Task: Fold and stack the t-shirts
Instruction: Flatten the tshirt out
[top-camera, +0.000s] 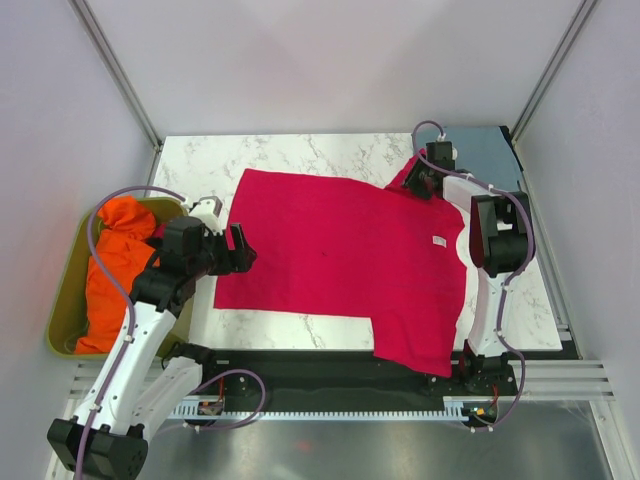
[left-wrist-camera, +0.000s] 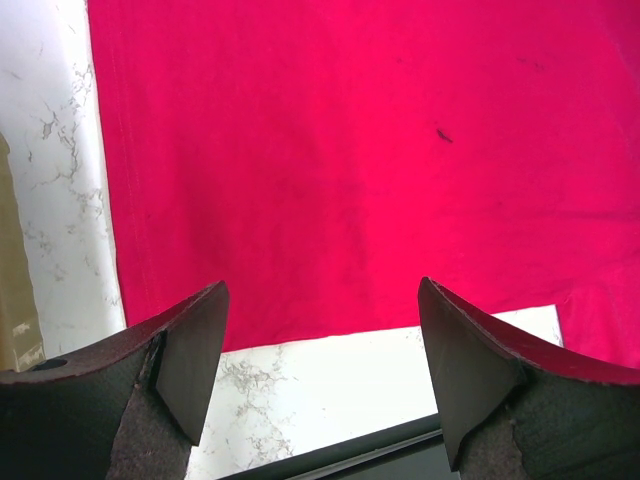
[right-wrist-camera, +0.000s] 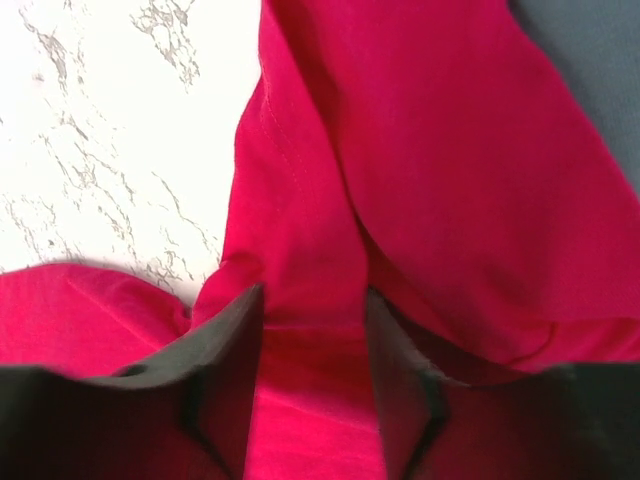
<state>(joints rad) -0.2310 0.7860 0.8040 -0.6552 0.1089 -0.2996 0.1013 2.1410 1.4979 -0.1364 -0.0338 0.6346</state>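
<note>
The crimson-red t-shirt (top-camera: 340, 260) lies spread flat on the marble table (top-camera: 290, 155), its small white tag (top-camera: 437, 241) towards the right. One sleeve hangs over the near edge. The slate blue-grey t-shirt (top-camera: 487, 155) lies folded at the far right corner. My left gripper (top-camera: 243, 250) is open and empty, high above the shirt's left hem (left-wrist-camera: 330, 200). My right gripper (top-camera: 415, 180) is at the far sleeve, its fingers closing on a bunched ridge of red cloth (right-wrist-camera: 300, 200). The blue-grey cloth (right-wrist-camera: 595, 60) shows just beyond it.
An olive bin (top-camera: 62, 300) holding an orange garment (top-camera: 115, 260) stands off the table's left side. A black rail (top-camera: 330, 370) runs along the near edge. Grey walls enclose the table on three sides.
</note>
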